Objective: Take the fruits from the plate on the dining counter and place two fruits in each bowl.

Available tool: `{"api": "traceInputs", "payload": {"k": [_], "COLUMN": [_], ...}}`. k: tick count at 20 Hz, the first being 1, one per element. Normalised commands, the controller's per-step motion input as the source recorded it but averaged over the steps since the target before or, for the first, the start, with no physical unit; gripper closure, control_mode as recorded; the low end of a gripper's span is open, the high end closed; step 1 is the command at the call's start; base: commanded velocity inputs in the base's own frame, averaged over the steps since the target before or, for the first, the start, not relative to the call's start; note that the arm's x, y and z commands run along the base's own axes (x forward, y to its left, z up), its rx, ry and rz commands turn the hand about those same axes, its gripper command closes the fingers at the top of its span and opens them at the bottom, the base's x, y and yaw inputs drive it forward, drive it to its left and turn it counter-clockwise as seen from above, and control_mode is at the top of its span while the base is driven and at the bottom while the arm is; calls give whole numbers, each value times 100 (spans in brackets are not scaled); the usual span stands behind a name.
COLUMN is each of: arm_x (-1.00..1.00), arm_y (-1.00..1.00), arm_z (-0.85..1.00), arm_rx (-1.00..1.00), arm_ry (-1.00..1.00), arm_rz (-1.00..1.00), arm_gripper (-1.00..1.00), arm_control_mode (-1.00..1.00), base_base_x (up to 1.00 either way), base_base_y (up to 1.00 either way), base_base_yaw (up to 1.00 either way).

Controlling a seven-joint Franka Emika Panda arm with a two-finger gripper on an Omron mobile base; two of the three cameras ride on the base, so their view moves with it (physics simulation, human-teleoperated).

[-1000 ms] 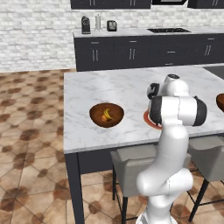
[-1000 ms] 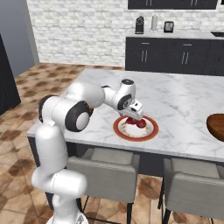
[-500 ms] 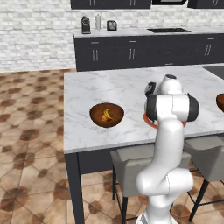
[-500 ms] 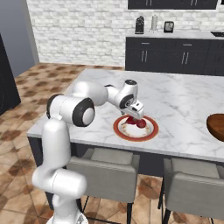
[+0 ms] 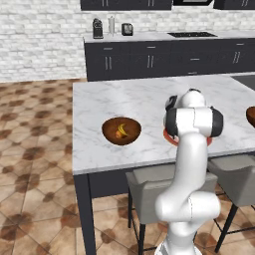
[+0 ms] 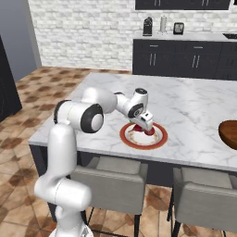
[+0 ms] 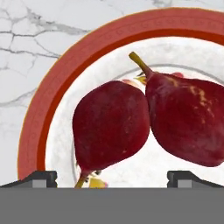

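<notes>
The end effector (image 6: 147, 126) is positioned low over the plate (image 6: 159, 137) on the dining desk (image 6: 194, 102), with its fingers spread wide and nothing between them; in the hand view the two fingertips (image 7: 40, 178) stand far apart at the bottom edge, on either side of the fruit below. The plate lies near the front edge of the desk, between the two bowls. Two dark red fruits rest on it, touching one another: the left red fruit (image 7: 110, 125), stem toward the camera, and the right red fruit (image 7: 189, 124), stem pointing away toward the rim. A small pale pinkish shape shows behind them where they meet; what it is cannot be determined. The left bowl (image 5: 121, 131) stands well apart from the plate and holds a yellow banana (image 5: 121, 130); a second, orange-toned piece appears to lie beside the banana, but it is too small to confirm. The right bowl (image 6: 229, 133) is cut off at the frame edge and its contents are hidden. Assessment: the left bowl is probably served, at least in part. At least two fruits remain on the plate, and these are presumably meant for the right bowl. The step in hand is the grasp of one red fruit, not yet closed.
</notes>
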Motion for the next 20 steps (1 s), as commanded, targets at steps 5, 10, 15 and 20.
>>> {"api": "traceInputs", "payload": {"k": [5,10,15,20], "arm_x": [24,31,2,-8], "arm_y": [0,-2,-9,-13], "arm_z": [-28,-1,0,0], "arm_rx": [0,0,1,1], "arm_ry": [0,0,0,-2], "arm_rz": [-2,-2,0,0], "arm_gripper": [-100,-100,-100,-100], "arm_control_mode": [-100,-100,-100,-100], "base_base_x": [0,0,0,0], "base_base_y": [0,0,0,0], "base_base_yaw": [0,0,0,0]}}
